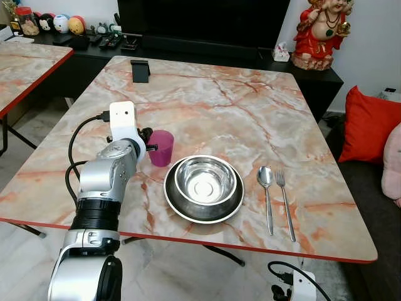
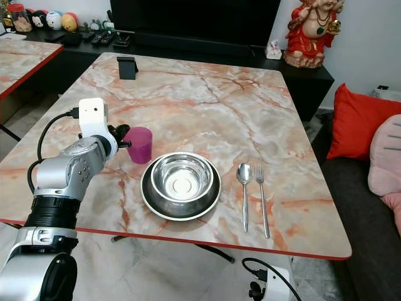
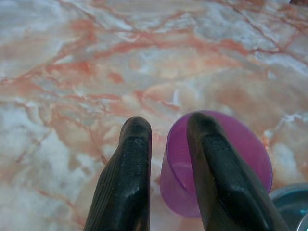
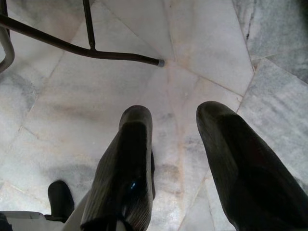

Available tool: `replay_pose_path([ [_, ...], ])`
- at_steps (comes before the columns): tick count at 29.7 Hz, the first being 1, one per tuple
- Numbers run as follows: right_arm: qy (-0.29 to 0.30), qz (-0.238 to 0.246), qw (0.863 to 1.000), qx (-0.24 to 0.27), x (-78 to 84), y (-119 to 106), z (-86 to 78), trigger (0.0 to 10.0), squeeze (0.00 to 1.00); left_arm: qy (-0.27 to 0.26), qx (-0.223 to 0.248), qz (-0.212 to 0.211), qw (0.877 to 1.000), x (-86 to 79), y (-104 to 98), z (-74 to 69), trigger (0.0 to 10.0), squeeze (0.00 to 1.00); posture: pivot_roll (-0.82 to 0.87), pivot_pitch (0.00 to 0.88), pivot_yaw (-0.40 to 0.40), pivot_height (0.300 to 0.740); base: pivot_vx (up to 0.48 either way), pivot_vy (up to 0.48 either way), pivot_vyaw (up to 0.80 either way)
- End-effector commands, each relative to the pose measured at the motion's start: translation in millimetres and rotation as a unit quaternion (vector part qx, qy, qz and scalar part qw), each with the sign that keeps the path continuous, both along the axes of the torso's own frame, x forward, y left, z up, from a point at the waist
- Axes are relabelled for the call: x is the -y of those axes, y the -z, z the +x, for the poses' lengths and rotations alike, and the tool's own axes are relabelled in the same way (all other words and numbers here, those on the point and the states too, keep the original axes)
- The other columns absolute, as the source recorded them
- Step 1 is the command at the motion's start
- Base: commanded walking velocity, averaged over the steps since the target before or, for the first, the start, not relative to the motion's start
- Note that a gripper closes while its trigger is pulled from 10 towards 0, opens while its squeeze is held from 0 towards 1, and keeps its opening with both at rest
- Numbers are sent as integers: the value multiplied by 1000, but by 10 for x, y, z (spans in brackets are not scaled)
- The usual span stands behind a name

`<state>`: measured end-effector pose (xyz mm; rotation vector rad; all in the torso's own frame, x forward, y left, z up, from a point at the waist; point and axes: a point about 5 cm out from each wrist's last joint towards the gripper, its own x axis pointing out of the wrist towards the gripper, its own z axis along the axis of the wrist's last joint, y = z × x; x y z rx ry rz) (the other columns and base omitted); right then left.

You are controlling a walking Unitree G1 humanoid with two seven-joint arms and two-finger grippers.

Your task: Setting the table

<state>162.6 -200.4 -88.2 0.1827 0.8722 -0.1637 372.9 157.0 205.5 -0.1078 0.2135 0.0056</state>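
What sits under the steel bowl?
The steel bowl sits in a dark plate with a pale rim on the marble table; the plate's centre is hidden by the bowl.

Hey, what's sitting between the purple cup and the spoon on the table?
The steel bowl on its dark plate lies between the purple cup and the spoon, plain in both eye views.

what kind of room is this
Probably a home living or dining room: a marble-top table set with a bowl, a dark TV unit behind it, and a sofa with a red cushion.
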Motion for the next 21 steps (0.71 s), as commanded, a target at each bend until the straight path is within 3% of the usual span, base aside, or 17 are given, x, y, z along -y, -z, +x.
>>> replay_pose_path([
  [1, -1, -4, 1000, -5, 23, 5, -17, 10000, 0, 6, 47, 4, 999, 49, -203, 21, 10000, 0, 72, 0, -83, 724, 0, 0, 0],
  [8, -1, -4, 1000, -2, 32, -4, -1, 10000, 0, 16, 106, 12, 994, 54, -315, 17, 10000, 0, 71, 0, -84, 724, 0, 0, 0],
  [10, 1, -4, 1000, 4, 37, -11, 7, 10000, 0, 59, 188, 13, 980, 119, -449, -25, 10000, 0, 72, 0, -91, 724, 0, 0, 0],
  [13, 6, -4, 1000, 12, 40, -20, 16, 10000, 0, 60, 228, 2, 972, 115, -470, -51, 10000, 0, 72, 0, -90, 724, 0, 0, 0],
  [15, 6, -6, 1000, 15, 43, -23, 18, 10000, 0, 63, 240, 36, 968, 110, -459, -73, 10000, 0, 72, 0, -90, 724, 0, 0, 0],
  [21, 38, -10, 999, 35, 125, -54, 29, 10000, 0, 124, 285, 122, 943, 129, -289, -188, 10000, 0, 68, 0, -36, 724, 0, 0, 0],
])
